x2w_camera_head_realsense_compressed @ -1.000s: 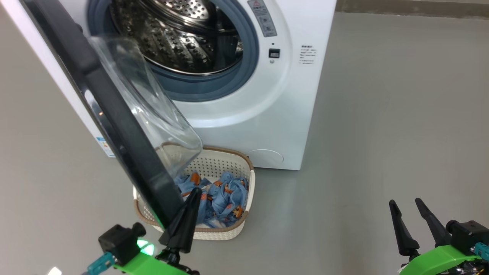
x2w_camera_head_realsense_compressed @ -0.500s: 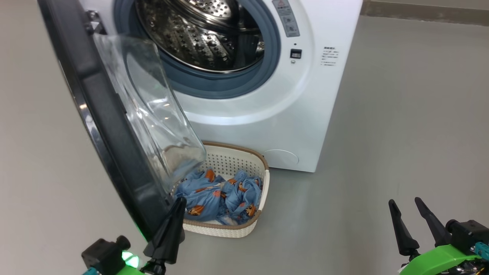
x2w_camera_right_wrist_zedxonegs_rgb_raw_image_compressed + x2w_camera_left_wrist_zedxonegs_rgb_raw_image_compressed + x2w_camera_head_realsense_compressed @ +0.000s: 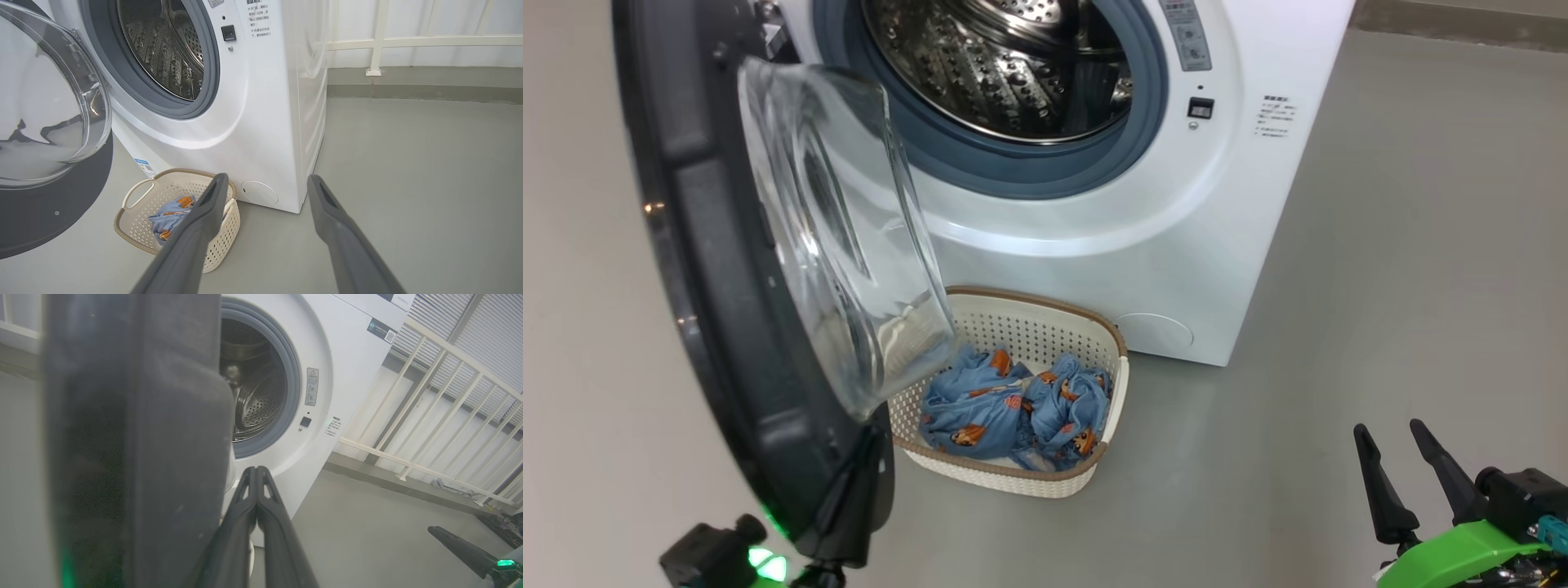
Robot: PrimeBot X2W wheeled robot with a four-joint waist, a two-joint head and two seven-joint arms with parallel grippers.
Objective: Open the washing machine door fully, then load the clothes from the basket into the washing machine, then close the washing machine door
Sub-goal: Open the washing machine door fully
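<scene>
L pincer [image 3: 256, 470]: clenched, empty, fingers at lower inner rim of door [image 3: 711, 269]; contact can't be confirmed. R pincer [image 3: 1388, 431]: released, empty, over bare floor [image 3: 1339, 327], well apart from the work.

Door: stands wide off the opening, glass bowl overhanging left end of basket [image 3: 1013, 482]. Step 1 still under way.

Basket: on floor, just in front of washer [image 3: 1094, 269], below opening. Clothes [image 3: 1013, 408]: all in basket, none lifted. Drum [image 3: 1005, 65]: looks empty.

Remaining: finish opening door, load clothes, close door.
</scene>
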